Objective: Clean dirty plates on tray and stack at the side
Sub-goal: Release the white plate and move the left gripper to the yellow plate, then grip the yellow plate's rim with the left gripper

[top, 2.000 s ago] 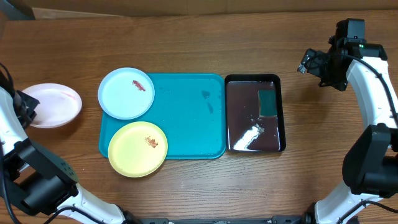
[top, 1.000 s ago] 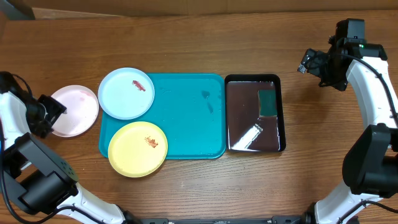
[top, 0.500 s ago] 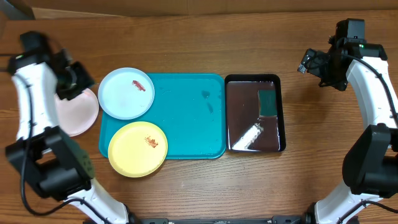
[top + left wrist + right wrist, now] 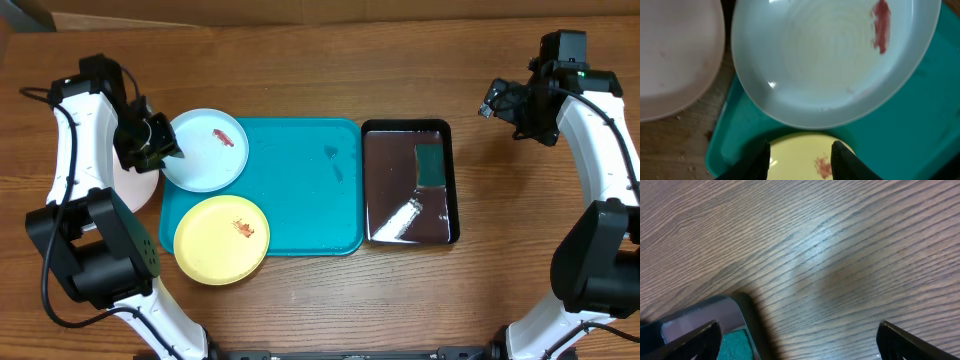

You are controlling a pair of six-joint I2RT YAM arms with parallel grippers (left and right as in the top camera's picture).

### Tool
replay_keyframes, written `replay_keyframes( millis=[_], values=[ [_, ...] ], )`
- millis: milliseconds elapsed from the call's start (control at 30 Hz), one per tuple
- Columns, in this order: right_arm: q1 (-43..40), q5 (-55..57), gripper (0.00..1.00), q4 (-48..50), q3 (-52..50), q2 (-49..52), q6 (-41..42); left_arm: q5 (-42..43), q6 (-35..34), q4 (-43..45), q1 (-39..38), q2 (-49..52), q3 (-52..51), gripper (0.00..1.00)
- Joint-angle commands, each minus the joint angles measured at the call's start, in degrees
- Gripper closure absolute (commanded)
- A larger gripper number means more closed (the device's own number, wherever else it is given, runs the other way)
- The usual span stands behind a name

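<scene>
Light blue plate sits on the far-left corner of the turquoise tray, overhanging the tray rim on the left. It is round and shallow, with a red smear off-centre.

Pale yellow plate is on the near-left corner of the same tray and hangs over the near edge. It has a small reddish-brown smear toward its right side. The two plates are close; cannot tell if the rims touch.

White plate is off the tray, flat on the desk, just left of the tray and of the blue plate. It has a pinkish tint, and the left arm hides most of it from overhead.

Left gripper is over the left edge of the blue plate. Its jaws are partly apart, and the gap shows only the yellow plate and tray below. Nothing is gripped, and no contact can be made out.

Right gripper is well apart from the plates, over bare desk at the far right. Its jaws are spread wide and hold nothing.

Dark tray lies just beside the turquoise tray on the right. It is glossy and holds a green sponge, with a white patch of glare on the tray's surface.
</scene>
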Motion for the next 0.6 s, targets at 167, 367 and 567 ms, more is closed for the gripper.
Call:
replay_keyframes(
  millis=[167, 367, 567],
  values=[
    [0.1, -0.3, 0.0, 0.3, 0.5, -0.3, 0.3, -0.7, -1.9, -5.3, -6.3, -15.3, -4.7, 0.58],
    [0.1, -0.3, 0.0, 0.3, 0.5, -0.3, 0.3, -2.0, -6.4, -2.6, -12.7, -30.5, -18.0, 0.55],
    [0.1, -0.3, 0.0, 0.3, 0.5, -0.3, 0.3, -7.8, -13.7, -4.7, -15.2, -44.0, -29.5, 0.52]
  ],
)
